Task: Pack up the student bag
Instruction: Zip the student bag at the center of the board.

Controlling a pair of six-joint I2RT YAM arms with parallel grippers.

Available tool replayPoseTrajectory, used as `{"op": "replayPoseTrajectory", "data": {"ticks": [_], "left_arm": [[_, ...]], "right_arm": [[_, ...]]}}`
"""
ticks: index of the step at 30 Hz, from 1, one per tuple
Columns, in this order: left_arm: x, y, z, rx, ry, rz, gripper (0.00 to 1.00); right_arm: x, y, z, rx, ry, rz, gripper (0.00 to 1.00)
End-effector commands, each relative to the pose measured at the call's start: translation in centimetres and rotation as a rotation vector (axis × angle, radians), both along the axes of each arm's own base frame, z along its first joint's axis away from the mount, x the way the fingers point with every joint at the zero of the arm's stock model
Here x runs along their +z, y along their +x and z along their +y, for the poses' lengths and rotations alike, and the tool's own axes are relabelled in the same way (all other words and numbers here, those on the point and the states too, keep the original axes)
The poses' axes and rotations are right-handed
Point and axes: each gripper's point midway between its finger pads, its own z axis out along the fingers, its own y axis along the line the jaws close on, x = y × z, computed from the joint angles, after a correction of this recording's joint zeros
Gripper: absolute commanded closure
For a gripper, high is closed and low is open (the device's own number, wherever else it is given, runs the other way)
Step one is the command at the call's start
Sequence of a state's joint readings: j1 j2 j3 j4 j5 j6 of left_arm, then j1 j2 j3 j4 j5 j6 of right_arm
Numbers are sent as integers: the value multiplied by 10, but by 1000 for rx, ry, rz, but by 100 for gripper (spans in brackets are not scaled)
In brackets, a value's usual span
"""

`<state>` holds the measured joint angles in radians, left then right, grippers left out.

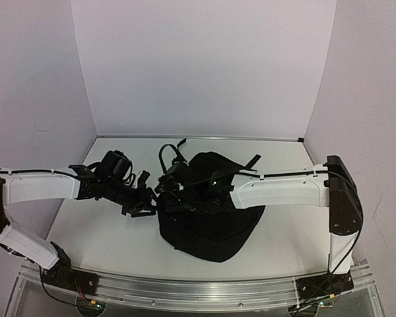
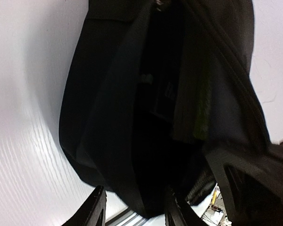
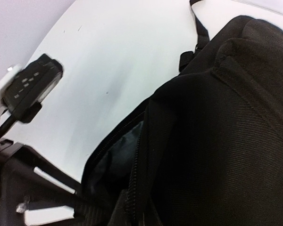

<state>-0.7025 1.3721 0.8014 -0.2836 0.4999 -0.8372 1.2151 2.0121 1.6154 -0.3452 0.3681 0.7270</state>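
The student bag point(image 1: 214, 228), a large black fabric backpack, lies in the middle of the table with its open mouth at its left side. My left gripper point(image 1: 144, 201) is at that mouth. In the left wrist view its fingers point(image 2: 96, 209) stand apart around a fold of the bag's rim point(image 2: 146, 188), and white table shows beside the left finger. My right gripper point(image 1: 170, 188) reaches in from the right onto the bag's upper edge. In the right wrist view the zipper edge point(image 3: 137, 188) runs straight into the jaws, which are buried in dark fabric. The bag's inside point(image 2: 160, 94) is dark.
Black shoulder straps point(image 1: 175, 150) trail from the bag toward the back wall. A dull green strip point(image 2: 200, 117) shows inside the bag. White walls close the table on three sides. A metal rail point(image 1: 204, 290) runs along the near edge. The left arm's wrist point(image 3: 30, 87) hangs close to the right gripper.
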Motion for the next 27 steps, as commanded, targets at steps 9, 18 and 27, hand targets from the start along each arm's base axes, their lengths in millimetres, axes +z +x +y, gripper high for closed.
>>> {"op": "replayPoseTrajectory", "data": {"ticks": [9, 18, 27], "left_arm": [[84, -12, 47, 37, -11, -442, 50], [97, -26, -18, -267, 72, -621, 40], [68, -28, -74, -521, 185, -607, 45]], "right_arm": [[86, 2, 9, 60, 247, -74, 32], [90, 51, -86, -111, 248, -72, 19], [98, 61, -150, -225, 270, -91, 15]]}}
